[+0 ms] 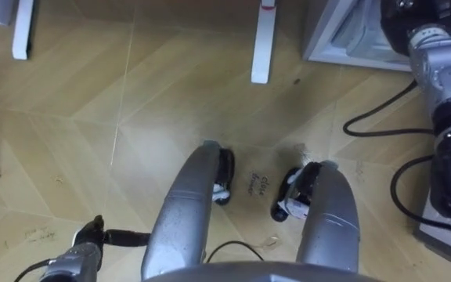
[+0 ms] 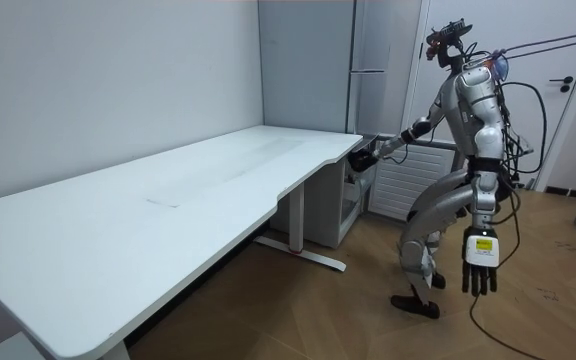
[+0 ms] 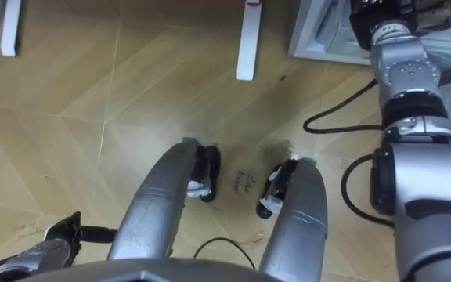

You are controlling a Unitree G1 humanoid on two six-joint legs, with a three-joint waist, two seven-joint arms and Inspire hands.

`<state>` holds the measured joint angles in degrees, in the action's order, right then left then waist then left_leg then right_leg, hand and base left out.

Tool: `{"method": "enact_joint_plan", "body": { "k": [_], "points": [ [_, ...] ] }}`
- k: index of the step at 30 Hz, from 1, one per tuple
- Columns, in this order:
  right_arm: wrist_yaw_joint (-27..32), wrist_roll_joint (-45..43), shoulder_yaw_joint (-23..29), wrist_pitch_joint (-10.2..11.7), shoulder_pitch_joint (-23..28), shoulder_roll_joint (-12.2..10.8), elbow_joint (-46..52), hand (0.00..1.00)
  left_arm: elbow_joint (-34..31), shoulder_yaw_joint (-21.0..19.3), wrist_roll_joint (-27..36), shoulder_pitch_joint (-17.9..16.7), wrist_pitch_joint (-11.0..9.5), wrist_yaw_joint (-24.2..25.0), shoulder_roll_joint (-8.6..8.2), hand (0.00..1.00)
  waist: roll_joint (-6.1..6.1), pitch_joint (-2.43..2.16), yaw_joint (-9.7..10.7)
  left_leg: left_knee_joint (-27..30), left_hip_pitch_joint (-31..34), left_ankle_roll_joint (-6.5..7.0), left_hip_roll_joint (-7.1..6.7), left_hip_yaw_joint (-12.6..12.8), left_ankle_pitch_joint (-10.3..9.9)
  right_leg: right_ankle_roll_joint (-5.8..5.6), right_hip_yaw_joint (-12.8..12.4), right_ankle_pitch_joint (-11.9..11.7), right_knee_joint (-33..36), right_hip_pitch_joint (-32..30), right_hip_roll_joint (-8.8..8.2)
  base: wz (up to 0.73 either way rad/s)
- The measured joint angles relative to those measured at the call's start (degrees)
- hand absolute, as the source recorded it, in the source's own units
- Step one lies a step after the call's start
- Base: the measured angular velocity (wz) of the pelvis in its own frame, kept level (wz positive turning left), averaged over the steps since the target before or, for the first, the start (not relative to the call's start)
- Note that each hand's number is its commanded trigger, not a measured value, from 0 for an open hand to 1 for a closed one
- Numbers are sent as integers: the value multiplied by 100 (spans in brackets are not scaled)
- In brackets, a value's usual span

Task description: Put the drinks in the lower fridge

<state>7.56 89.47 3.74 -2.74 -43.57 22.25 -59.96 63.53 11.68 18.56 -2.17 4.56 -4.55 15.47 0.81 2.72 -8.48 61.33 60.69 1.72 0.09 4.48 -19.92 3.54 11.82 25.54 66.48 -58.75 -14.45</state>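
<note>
The robot stands by the fridge (image 2: 373,60), left hand (image 2: 479,262) hanging at its side with fingers straight and slightly apart, right hand (image 2: 366,157) stretched toward the fridge's lower part, where I cannot tell its fingers or a drink.

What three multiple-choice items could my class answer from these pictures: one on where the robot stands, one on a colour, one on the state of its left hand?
1. Where along the table does the robot stand?
A) at the end far from the room camera, by the fridge
B) at the end nearest the camera
C) at its middle

2. What colour is the table's top?
A) black
B) white
C) brown

3. How is the left hand?
A) curled round a bottle
B) flat on the table
C) hanging, fingers straight

Key:
1. A, it stands at the far corner beside the fridge.
2. B, the room view shows a white top.
3. C, it hangs beside the leg, holding nothing.
</note>
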Motion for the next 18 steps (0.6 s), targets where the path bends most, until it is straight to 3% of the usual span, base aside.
{"method": "enact_joint_plan", "body": {
  "k": [1, 2, 3, 4, 18],
  "points": [
    [11, 1, 1, 44, -6, 3, 0, 88, -10, 3, 0, -25, 3, 0, 0, 0, 0, 0, 21, 26, 19, 9, 4, 4, -5, -2, -1, 13, 42, -20, -38, 7],
    [11, 1, 0, 69, -7, 5, 0, 66, -16, 10, 1, -33, 5, 0, 2, 0, 1, -1, 24, 37, 31, 14, 4, 7, -7, -8, -6, 17, 53, -33, -43, 4],
    [11, 0, -1, 113, -7, 5, 1, 11, -39, 42, 1, -51, 7, -1, 11, 0, 2, -1, 23, 50, 50, 20, 5, 10, -10, -12, -8, 18, 60, -49, -45, 0],
    [13, 0, -2, 145, -7, 5, 0, 0, -62, 56, 0, -74, 6, -1, 17, 0, 2, -1, 18, 63, 56, 29, 5, 10, -16, -13, -8, 17, 66, -51, -45, 0],
    [53, -200, -8, 145, -7, 43, -2, 0, -429, 220, 8, -472, 19, 69, 52, 0, 31, -19, 33, 193, 32, 60, -6, 21, -57, -38, -53, 43, 177, -38, -8, 0]
  ]
}}
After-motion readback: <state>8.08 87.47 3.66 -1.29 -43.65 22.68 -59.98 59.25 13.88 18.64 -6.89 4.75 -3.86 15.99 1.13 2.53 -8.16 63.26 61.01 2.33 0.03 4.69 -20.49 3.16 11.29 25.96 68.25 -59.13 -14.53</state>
